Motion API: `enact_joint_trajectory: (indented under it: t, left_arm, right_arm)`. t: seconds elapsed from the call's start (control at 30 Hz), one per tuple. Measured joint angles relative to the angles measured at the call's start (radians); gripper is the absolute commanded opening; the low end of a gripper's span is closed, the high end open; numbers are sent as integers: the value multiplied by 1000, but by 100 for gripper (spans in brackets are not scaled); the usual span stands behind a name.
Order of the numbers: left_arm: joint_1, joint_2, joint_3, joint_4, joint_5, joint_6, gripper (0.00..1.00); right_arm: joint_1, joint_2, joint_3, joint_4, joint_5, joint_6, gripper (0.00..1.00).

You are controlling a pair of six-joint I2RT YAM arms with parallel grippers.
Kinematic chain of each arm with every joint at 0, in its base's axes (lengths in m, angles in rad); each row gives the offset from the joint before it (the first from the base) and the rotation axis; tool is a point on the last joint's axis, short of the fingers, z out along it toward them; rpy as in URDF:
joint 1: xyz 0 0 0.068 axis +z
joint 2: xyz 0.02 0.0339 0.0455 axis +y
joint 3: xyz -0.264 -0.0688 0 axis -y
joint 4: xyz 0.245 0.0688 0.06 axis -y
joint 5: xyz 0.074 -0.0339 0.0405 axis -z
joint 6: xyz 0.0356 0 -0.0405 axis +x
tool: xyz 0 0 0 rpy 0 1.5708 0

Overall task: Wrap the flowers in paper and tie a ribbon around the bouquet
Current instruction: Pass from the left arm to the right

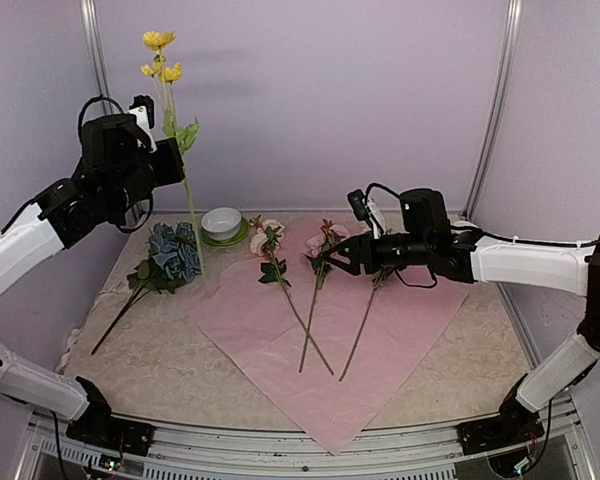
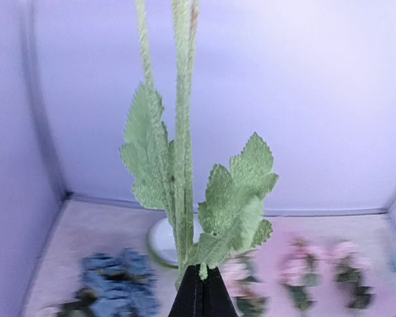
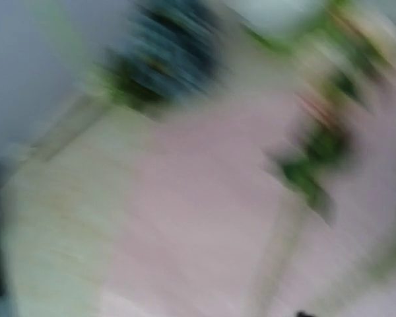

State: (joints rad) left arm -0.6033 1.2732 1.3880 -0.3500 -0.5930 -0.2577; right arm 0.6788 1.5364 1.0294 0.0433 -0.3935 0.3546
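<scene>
Clearly, left hand (image 2: 199, 281) pinching flower stem (image 2: 183, 165), right hand (image 1: 331, 263) spread unclear, wrist view smeared.

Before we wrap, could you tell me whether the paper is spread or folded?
Spread: the paper lies open and flat beneath three flower stems.

Lab robot cell, plain lilac walls (image 1: 330, 90), metal corner posts (image 1: 496, 110), beige tabletop (image 1: 160, 360)

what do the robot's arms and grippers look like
The left arm and right arm have white tubular links, black joints and black wrist housings, with thin black cables at each wrist. The left gripper and right gripper are black with tapered fingers.
</scene>
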Motion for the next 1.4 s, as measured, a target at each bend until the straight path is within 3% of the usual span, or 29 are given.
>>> enact_joint_trajectory:
  t: [0.07, 0.17, 0.37, 0.77, 1.1, 1.2, 1.33, 1.4]
  left_arm:
    - [-111, -60, -77, 159, 55, -49, 0]
    - [-214, -110, -202, 358, 125, -126, 0]
    - [-287, -41, -280, 600, 246, -264, 0]
    - [-347, 33, -319, 847, 391, -485, 0]
    - [-365, 130, -369, 980, 422, -599, 0]
    - [-365, 152, -369, 995, 449, -616, 0]
    - [-365, 171, -373, 1005, 469, -631, 0]
    - [-365, 180, -374, 1021, 490, -636, 0]
  right_arm:
    - [5, -30, 0, 105, -108, 13, 98]
    - [29, -43, 4, 245, -206, 44, 100]
    - [105, -16, 63, 322, -214, 59, 100]
    - [126, 76, 89, 326, -173, 21, 100]
    - [111, 53, -7, 645, -184, 192, 99]
    - [81, 42, -25, 726, -183, 257, 94]
    - [41, 42, -26, 793, -188, 307, 74]
    - [38, 42, -26, 797, -181, 312, 72]
